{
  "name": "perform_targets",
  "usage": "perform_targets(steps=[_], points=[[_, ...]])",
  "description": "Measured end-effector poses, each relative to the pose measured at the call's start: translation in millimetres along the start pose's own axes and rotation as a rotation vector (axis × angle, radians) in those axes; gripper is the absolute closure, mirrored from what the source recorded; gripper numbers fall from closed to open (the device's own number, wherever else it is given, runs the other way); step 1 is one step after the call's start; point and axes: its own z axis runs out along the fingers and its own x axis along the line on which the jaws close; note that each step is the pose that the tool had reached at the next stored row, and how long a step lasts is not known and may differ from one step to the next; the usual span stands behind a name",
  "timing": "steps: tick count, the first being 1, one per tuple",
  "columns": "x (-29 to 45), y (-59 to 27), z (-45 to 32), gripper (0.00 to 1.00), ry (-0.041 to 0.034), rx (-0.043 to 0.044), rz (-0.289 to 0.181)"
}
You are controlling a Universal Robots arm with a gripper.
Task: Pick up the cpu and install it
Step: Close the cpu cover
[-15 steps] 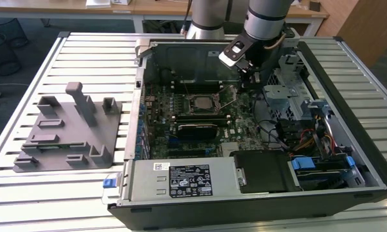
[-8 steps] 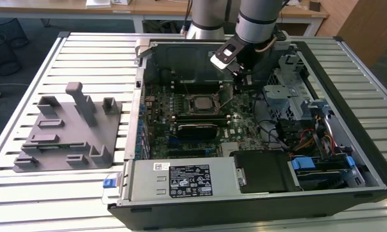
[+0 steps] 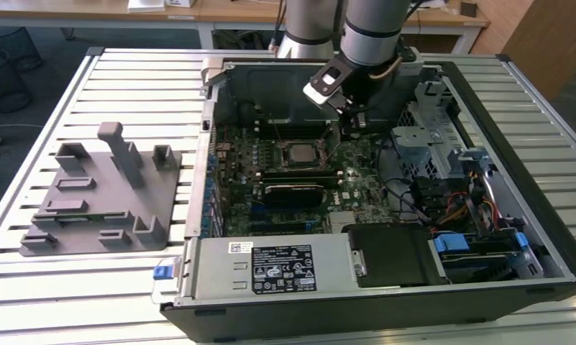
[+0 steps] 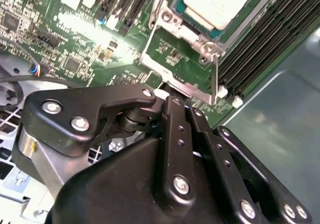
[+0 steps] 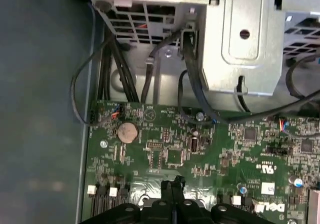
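The cpu (image 3: 299, 152) sits in the motherboard socket at the middle of the exterior view, inside the open computer case (image 3: 364, 320) on the slatted counter (image 3: 124, 79); the hand (image 5: 172, 185), fingers pressed together on nothing, hovers up-right of it there.

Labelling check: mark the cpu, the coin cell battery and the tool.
cpu (image 4: 218, 2): second wrist view, middle of its silver top.
coin cell battery (image 5: 127, 132): first wrist view, centre of its face.
tool (image 5: 173, 185): first wrist view, between its fingertips.
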Motion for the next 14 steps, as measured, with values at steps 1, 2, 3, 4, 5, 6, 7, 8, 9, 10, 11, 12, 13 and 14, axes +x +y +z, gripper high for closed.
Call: perform_targets(steps=[1, 2, 3, 4, 5, 6, 7, 8, 9, 10, 11, 12, 13, 14], points=[[0.1, -1.4, 0.2, 0.89, -0.0001, 0.0000, 0.000], [0.2, -2.9, 0.5, 0.89, -0.0001, 0.0001, 0.000], [0.3, -4.4, 0.8, 0.89, 0.0000, 0.0000, 0.000], [0.3, -5.6, 1.1, 0.89, 0.0000, 0.0000, 0.000], [0.4, -6.6, 1.5, 0.89, 0.0000, 0.0000, 0.000], [0.4, -7.6, 1.8, 0.89, 0.0000, 0.0000, 0.000], [0.5, -8.7, 2.2, 0.89, 0.0000, 0.0000, 0.000], [0.6, -9.7, 2.6, 0.89, 0.0000, 0.0000, 0.000], [0.6, -10.7, 2.9, 0.89, 0.0000, 0.0000, 0.000], [0.7, -12.0, 3.3, 0.89, 0.0000, 0.0000, 0.000], [0.8, -13.5, 3.7, 0.89, 0.0000, 0.0000, 0.000], [0.9, -14.8, 4.0, 0.89, 0.0000, 0.0000, 0.000], [0.9, -15.9, 4.4, 0.89, -0.0001, 0.0000, 0.000], [1.0, -16.8, 4.8, 0.89, 0.0000, 0.0000, 0.000]])
